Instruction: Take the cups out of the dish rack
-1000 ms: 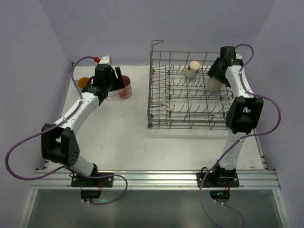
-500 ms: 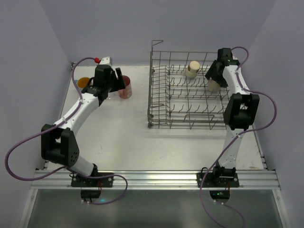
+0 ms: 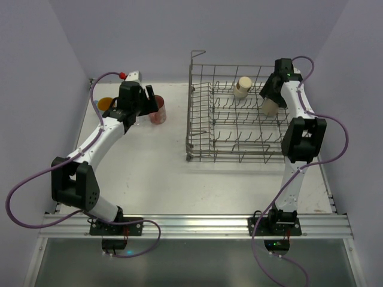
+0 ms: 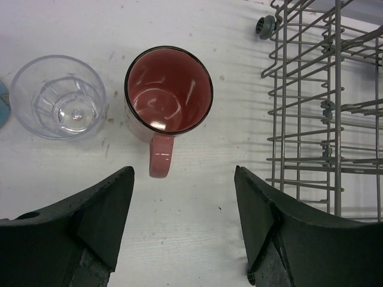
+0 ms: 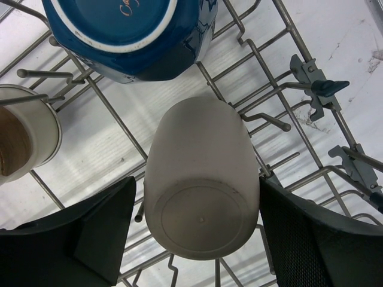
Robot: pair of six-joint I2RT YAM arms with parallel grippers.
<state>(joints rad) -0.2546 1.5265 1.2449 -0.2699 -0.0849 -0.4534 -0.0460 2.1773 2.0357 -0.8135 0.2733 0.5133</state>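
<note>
A pink-red mug (image 4: 167,95), clear glass (image 4: 58,95), grey wire rack (image 4: 335,119), beige cup (image 5: 200,191), dark blue mug (image 5: 131,30) with white base.

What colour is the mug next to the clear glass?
Pinkish red mug with a dark rim; left wrist view.

From above and behind we overlook the counter (image 3: 167,167); close wrist views look down past left claw (image 4: 183,172), right claw (image 5: 196,184), sharing dish rack (image 4: 311,107).

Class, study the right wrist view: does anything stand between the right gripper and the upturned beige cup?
Nothing clearly blocks it: the fingers flank the beige cup. Only a rack prong tip shows in the narrow gap at the cup's image-left side.
</note>
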